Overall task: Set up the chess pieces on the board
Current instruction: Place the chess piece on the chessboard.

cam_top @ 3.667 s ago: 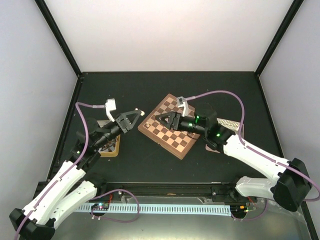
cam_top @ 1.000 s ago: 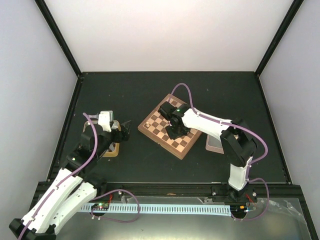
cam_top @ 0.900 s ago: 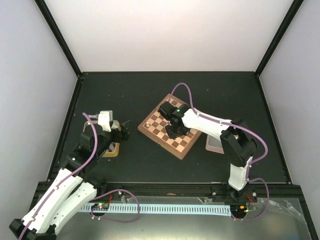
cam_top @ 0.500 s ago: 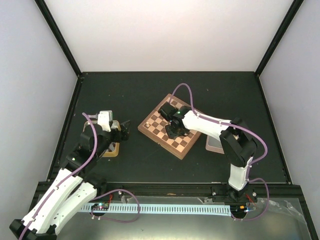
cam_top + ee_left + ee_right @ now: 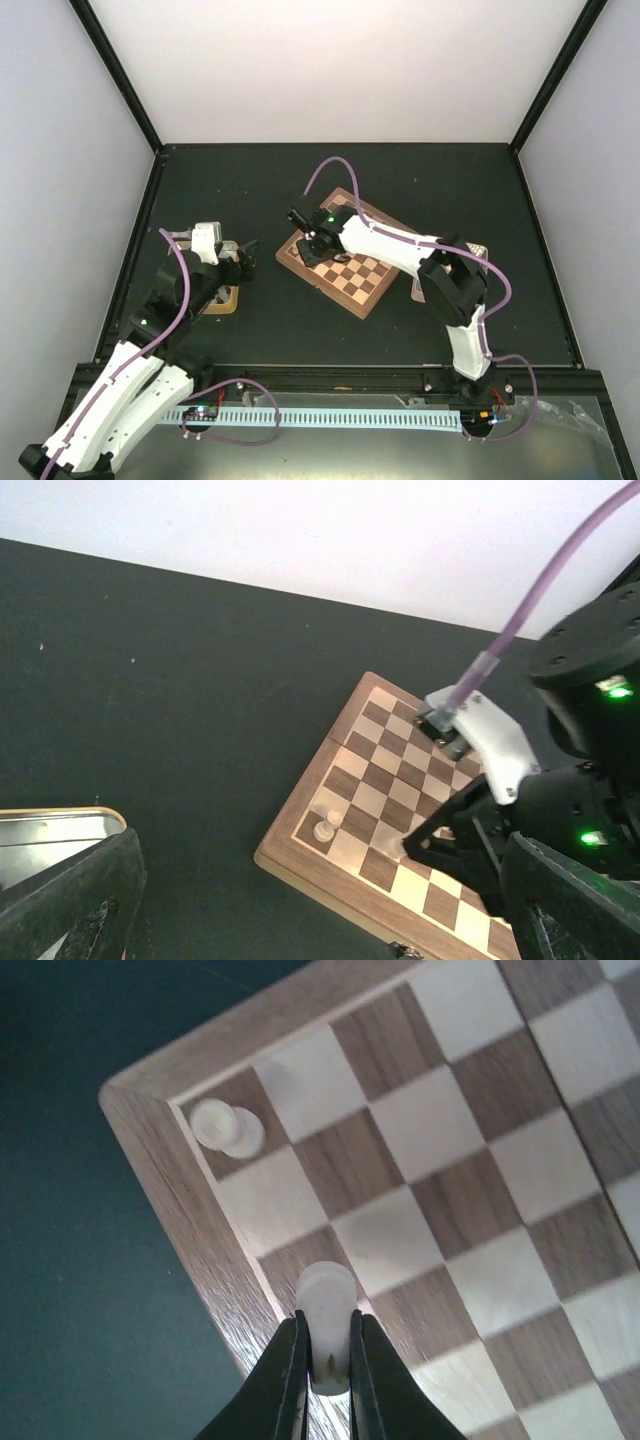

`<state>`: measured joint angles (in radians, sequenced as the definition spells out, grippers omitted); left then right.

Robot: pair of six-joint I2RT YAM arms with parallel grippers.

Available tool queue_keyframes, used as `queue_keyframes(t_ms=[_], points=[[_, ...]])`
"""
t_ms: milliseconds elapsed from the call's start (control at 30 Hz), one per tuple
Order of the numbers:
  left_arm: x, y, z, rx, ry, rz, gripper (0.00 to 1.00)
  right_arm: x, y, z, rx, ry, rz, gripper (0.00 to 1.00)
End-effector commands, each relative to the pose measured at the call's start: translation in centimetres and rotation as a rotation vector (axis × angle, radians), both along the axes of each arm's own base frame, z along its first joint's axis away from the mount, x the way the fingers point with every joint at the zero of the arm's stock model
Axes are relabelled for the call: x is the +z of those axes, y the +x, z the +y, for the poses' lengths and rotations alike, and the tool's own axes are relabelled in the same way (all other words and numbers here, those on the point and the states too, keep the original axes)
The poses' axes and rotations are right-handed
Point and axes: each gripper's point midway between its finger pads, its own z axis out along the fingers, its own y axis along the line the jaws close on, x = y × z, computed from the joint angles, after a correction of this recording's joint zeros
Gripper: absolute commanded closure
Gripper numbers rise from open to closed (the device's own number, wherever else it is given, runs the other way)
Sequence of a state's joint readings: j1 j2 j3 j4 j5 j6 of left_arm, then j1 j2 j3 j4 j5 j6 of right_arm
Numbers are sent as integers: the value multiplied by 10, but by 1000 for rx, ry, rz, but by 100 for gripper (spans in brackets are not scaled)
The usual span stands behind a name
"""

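– Right gripper [image 5: 327, 1328] is pinching one pale chess piece [image 5: 327, 1295] over a dark edge square of the board [image 5: 480, 1160]. I cannot tell whether the piece touches the wood.
– And the other pale piece [image 5: 225, 1128]?
– It stands upright on the board's left corner square, two squares away.
– Left gripper [image 5: 245, 257]?
– Its fingers are spread wide, over the tray [image 5: 224, 300], left of the board.
– Surroundings?
– Black table [image 5: 250, 180], white walls [image 5: 340, 70], black corner posts [image 5: 115, 70].
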<state>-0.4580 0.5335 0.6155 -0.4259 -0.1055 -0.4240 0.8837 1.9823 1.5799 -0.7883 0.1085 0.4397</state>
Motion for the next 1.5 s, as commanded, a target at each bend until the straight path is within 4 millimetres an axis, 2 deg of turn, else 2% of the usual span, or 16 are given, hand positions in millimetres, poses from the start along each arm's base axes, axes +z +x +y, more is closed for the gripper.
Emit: queue_keyframes(t_ms=[0,133,300,467,733,967,1133,1267,1467], points=[[15,-1,7,33,-16,-27,1,-5,4,19,47,-19,-6,94],[15,-1,8,38,-18,-28,1,-8,3,34,71,-3,-3,94],[15,-1,7,34,-20,-27,1,-17,5,43,76,-19,-4,93],[16,-1,7,31,-21,-25,1,-28,7,41,67,-62,4,92],[14,0,7,33,-18,-20,1,-27,11,30,41,-123,-15,92],[13,1,7,34,-18,-17,1,-30,3,39,72,-79,25,86],[13,1,7,32,-18,-15,1,-26,6,45,76,-45,14,81],[13,1,7,30,-19,-13,1,-22,11,49,61,-28,-5,81],[13,1,7,30,-19,-14,1,-26,17,45,31,-53,-18,87]])
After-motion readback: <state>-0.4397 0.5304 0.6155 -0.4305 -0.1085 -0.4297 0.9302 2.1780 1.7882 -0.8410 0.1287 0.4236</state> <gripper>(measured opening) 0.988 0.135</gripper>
